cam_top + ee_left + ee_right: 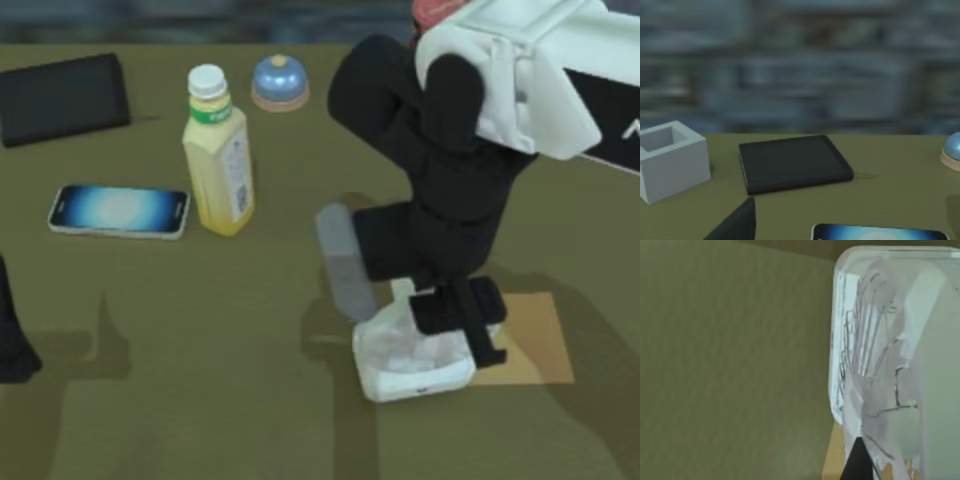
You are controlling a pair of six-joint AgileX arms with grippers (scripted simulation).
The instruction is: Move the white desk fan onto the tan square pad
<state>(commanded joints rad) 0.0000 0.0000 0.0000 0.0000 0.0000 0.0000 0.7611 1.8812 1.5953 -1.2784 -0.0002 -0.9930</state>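
Observation:
The white desk fan (412,362) stands low on the table at the left edge of the tan square pad (535,340), overlapping the pad's left side. My right gripper (462,318) reaches down from above and is shut on the fan. In the right wrist view the fan (890,350) fills the near side, with one dark fingertip (856,462) against its grille and a strip of the pad (832,460) beneath. A grey oblong part (345,262) sticks out from my right gripper's wrist. My left gripper (12,345) is parked at the table's left edge.
A yellow bottle with a white cap (218,165) stands left of centre. A phone (120,210) lies beside it, a black rectangular pad (62,98) lies at the back left and a blue bell (279,82) sits behind. A white open box (670,160) shows in the left wrist view.

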